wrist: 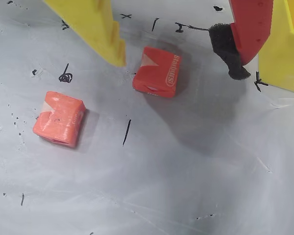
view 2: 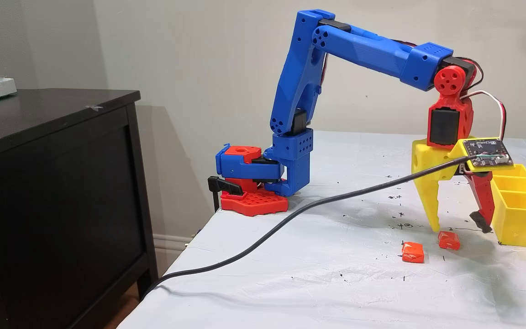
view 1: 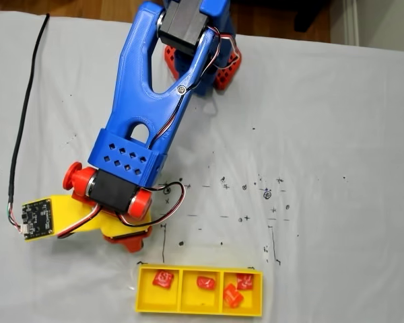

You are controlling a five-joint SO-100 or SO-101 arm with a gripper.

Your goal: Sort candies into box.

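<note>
Candies first: two of them lie loose on the white worktop [view 2: 336,283], and the deeper red candy [wrist: 158,72] with white lettering sits right under the end effector [wrist: 181,68] in the wrist view, just beside the tip of the yellow finger [wrist: 100,29] and clearly apart from the red finger [wrist: 250,29] with its black pad [wrist: 228,51]. The fingers stand wide apart, nothing between them but that candy on the cloth below, and neither tip touches it. The paler orange-red candy [wrist: 59,118] lies off to the left in the wrist view, outside the yellow finger, near but not touching its neighbour. From the side fixed view the end effector [view 2: 459,226] points down at the worktop with both tips just above it, the red candy [view 2: 449,240] below and between them and the orange-red one [view 2: 412,252] towards the camera. The yellow box [view 2: 521,219] stands just beside the red finger. In the top-down fixed view the box [view 1: 199,308] holds four candies: one in the left compartment [view 1: 163,278], one in the middle [view 1: 206,282], two in the right [view 1: 233,295], [view 1: 244,280].
</note>
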